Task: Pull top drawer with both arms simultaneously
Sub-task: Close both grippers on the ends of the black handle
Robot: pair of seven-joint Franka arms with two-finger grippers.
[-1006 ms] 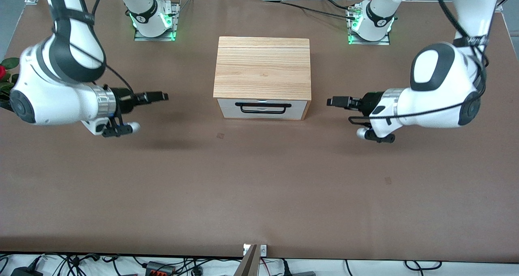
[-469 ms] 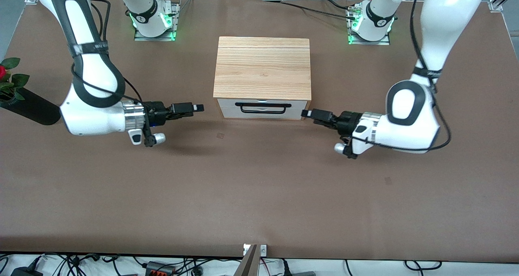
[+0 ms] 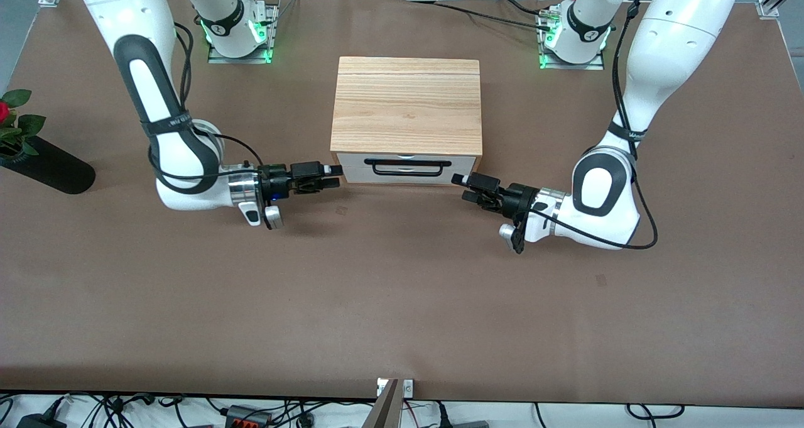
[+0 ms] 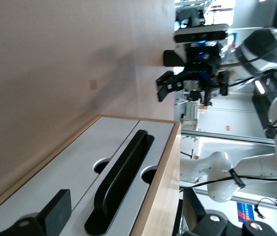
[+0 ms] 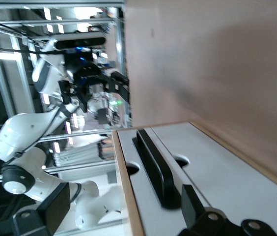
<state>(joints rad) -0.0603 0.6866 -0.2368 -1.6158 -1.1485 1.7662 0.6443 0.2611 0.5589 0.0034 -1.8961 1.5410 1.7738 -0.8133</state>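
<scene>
The top drawer [image 3: 411,169] has a white front and a long black bar handle [image 3: 411,167]. It sits shut in the light-wood cabinet [image 3: 407,104] at mid-table. My right gripper [image 3: 331,171] is open and empty, low by the drawer front's corner toward the right arm's end. My left gripper [image 3: 463,181] is open and empty by the other front corner. In the left wrist view the handle [image 4: 121,182] lies between my open left gripper's [image 4: 126,210] fingers [image 4: 55,214], apart from them. In the right wrist view the handle [image 5: 155,167] lies ahead of my open right gripper [image 5: 124,204].
A black vase with a red flower [image 3: 44,164] lies at the right arm's end of the table. The brown table [image 3: 402,302] stretches wide in front of the drawer. Each wrist view shows the other arm's gripper farther off.
Both arms have swung inward and lower toward the drawer front. The grippers went from well out beside the cabinet to its two front corners. The drawer has not moved.
</scene>
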